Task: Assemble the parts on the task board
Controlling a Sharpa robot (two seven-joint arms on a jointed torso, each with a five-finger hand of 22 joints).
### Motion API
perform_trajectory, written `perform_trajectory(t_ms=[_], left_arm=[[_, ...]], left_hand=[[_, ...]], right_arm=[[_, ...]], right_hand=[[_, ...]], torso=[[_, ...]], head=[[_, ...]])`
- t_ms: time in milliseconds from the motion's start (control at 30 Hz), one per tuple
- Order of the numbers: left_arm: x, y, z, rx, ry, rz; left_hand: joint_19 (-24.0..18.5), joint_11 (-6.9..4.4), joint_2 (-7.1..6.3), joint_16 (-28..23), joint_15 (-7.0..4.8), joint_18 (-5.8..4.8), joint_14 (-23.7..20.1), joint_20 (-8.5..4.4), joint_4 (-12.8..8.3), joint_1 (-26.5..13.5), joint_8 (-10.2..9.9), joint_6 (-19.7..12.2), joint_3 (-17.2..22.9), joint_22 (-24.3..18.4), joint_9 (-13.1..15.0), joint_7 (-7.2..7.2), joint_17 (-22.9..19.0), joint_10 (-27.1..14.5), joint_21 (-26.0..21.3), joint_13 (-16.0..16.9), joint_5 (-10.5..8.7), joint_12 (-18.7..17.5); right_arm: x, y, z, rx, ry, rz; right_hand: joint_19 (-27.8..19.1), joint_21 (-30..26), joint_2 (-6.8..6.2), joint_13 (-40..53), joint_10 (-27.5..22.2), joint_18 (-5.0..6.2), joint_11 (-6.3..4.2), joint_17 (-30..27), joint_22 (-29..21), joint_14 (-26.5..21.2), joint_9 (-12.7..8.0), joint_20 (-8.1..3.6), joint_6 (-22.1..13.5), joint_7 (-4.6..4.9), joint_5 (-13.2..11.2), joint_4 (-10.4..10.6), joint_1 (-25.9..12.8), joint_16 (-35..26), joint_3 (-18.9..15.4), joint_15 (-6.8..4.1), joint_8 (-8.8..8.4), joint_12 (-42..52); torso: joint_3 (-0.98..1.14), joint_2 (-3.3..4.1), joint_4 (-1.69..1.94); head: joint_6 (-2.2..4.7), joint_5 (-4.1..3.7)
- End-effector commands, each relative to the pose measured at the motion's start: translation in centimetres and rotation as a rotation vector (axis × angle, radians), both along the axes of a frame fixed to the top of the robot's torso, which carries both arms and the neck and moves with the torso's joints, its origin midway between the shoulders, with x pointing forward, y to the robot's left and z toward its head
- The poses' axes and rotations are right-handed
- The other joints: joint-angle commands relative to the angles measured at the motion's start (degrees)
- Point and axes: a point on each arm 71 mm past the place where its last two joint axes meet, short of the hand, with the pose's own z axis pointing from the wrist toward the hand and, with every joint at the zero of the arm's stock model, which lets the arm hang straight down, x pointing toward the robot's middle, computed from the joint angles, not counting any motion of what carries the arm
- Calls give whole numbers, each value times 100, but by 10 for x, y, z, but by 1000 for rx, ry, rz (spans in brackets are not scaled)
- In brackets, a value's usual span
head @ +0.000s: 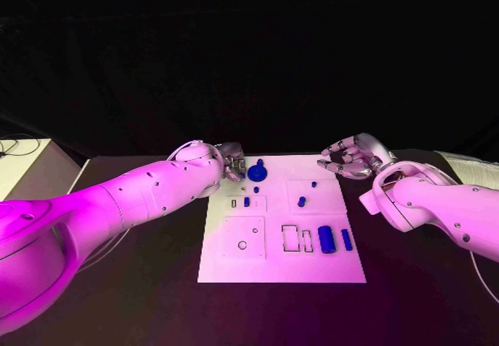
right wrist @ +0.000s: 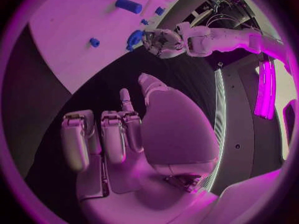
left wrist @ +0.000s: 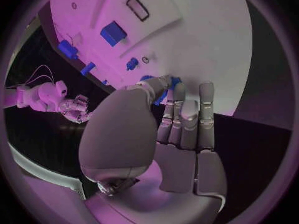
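Note:
The white task board (head: pixel 280 270) lies in the middle of the black table. My left hand (head: pixel 231 164) is at its far left corner, where, beside a round blue part, thumb and fingers pinch a small blue part, also seen as the blue part (left wrist: pixel 175 81) at the thumb tip. My right hand (head: pixel 352 158) hovers off the far right corner, fingers apart and holding nothing. A blue cylinder (head: pixel 327 239) and a thinner blue bar (head: pixel 346 239) lie near the board's right edge. Small blue pegs (head: pixel 301 202) stand mid-board. The right wrist view shows my left hand (right wrist: pixel 163 41) beside the round part (right wrist: pixel 134 37).
Empty rectangular slots (head: pixel 290 238) and a small round hole (head: pixel 242 245) mark the board's near half. A pale box (head: pixel 21 169) stands at the table's far left and a white object (head: pixel 468 167) at the far right. Black table surrounds the board.

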Motion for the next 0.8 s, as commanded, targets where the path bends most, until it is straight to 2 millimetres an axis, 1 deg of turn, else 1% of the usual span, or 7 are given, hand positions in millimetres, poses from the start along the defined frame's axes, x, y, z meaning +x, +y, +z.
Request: perform_trajectory(t_ms=[33,200,333,400,467,633,800], left_arm=[[-4,4,-13,42,86,7],[-3,9,-13,38,75,20],[-3,13,-12,25,62,29],[-3,14,-11,18,58,31],[-4,16,-11,8,53,31],[-5,17,-10,-19,39,26],[-8,18,-9,-61,20,15]], left_hand=[[33,-9,57,-45,-25,30,-9,-8,-21,37,-48,60,48,47,-25,-2,-30,95,43,-78,-21,-144],[20,-35,95,-153,-48,40,-36,-30,-117,64,-143,121,102,21,-70,-10,-197,274,25,-196,-18,-448],[-33,-45,154,-369,-65,58,-110,-57,-233,68,-219,141,123,-60,-63,-30,-476,467,-41,-365,-20,-950],[-34,-41,180,-416,-66,60,-112,-61,-265,70,-226,145,130,-68,-49,-28,-519,514,-48,-404,-17,-1089],[-63,-25,204,-565,-63,68,-189,-66,-313,59,-244,124,142,-106,-20,-23,-728,571,-78,-480,-17,-1362],[-80,-3,265,-755,-54,77,-223,-70,-413,75,-180,181,177,-125,75,-7,-921,691,-88,-561,-8,-1741],[-70,57,293,-961,-25,75,-228,-58,-534,71,-149,179,284,-68,179,42,-1095,823,-25,-667,12,-2260]], right_arm=[[-1,1,1,-6,-7,16],[-1,1,1,-6,-8,14],[-1,0,1,-6,-9,13],[-1,-1,1,-6,-9,12],[-1,-1,1,-6,-10,11],[-1,-1,1,-6,-10,11],[-1,-1,1,-6,-11,11]], right_hand=[[513,-27,3,1299,369,9,43,1380,1389,556,7,20,-51,5,27,-2,-65,-27,21,37,40,-24],[513,-27,3,1299,369,9,43,1380,1389,556,7,20,-51,5,27,-2,-65,-27,21,37,40,-24],[511,-32,9,1301,371,10,42,1378,1387,555,8,20,-48,4,31,1,-70,-28,28,36,45,-20],[511,-32,9,1301,371,10,42,1378,1387,555,8,20,-48,4,31,1,-70,-28,28,36,45,-20],[511,-32,9,1301,371,10,42,1378,1387,555,8,20,-48,4,31,1,-70,-28,28,36,45,-20],[511,-32,11,1302,373,10,42,1380,1387,556,9,19,-46,3,33,0,-70,-27,33,36,48,-18],[511,-32,11,1302,373,10,42,1380,1387,556,9,19,-46,3,33,0,-70,-27,33,36,48,-18]], torso=[[-5,-2,5],[-11,-2,10],[-14,-5,15],[-15,-6,18],[-14,-4,20],[-17,-6,14],[-14,-4,7]], head=[[4,-2],[13,-2],[24,0],[26,2],[28,2],[41,21],[53,33]])
